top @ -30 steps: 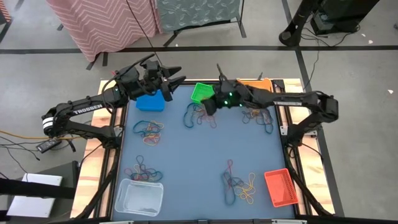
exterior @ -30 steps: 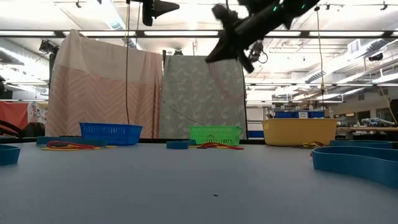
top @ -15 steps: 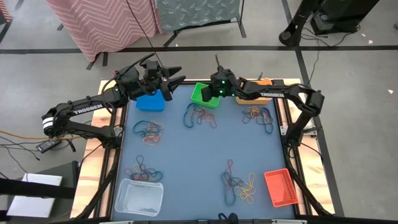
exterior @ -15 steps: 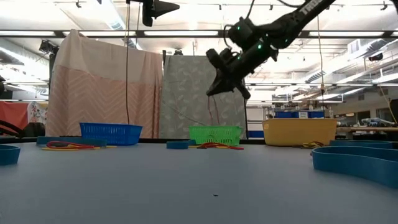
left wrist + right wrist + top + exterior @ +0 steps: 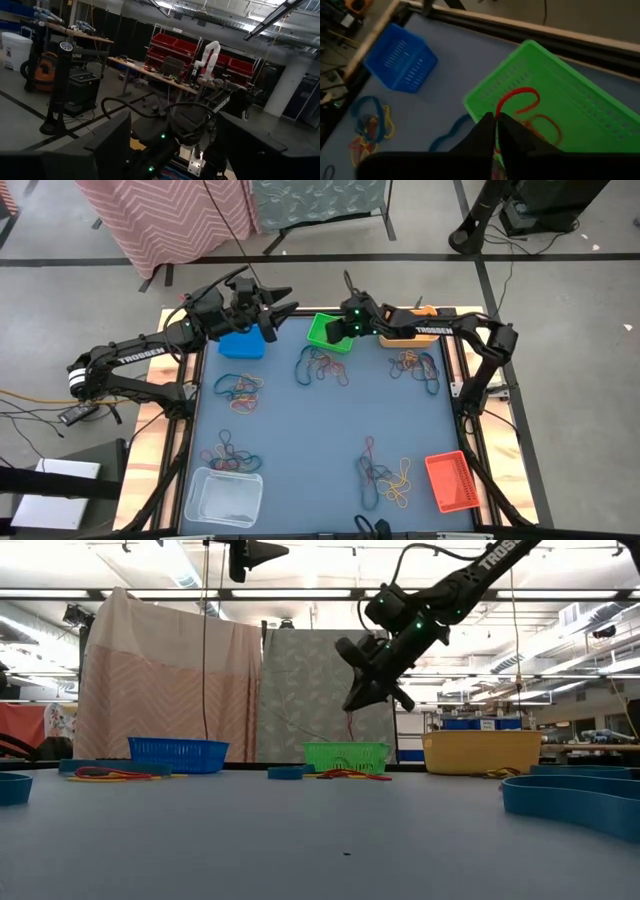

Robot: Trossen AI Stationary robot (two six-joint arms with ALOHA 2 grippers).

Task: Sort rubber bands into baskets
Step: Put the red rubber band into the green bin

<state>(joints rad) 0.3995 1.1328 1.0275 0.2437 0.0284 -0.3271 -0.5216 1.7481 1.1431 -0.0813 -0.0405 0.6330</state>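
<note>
Right claw [image 5: 495, 120] now hangs over the green basket [image 5: 570, 100], having swung there from the middle pile; its fingers pinch a red band [image 5: 517, 100] but are starting to part, so your drop is beginning.

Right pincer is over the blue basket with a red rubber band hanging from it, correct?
Not the blue one: the right pincer dangles the red rubber band over the green basket. The right wrist view shows it; the blue basket sits apart.
</note>
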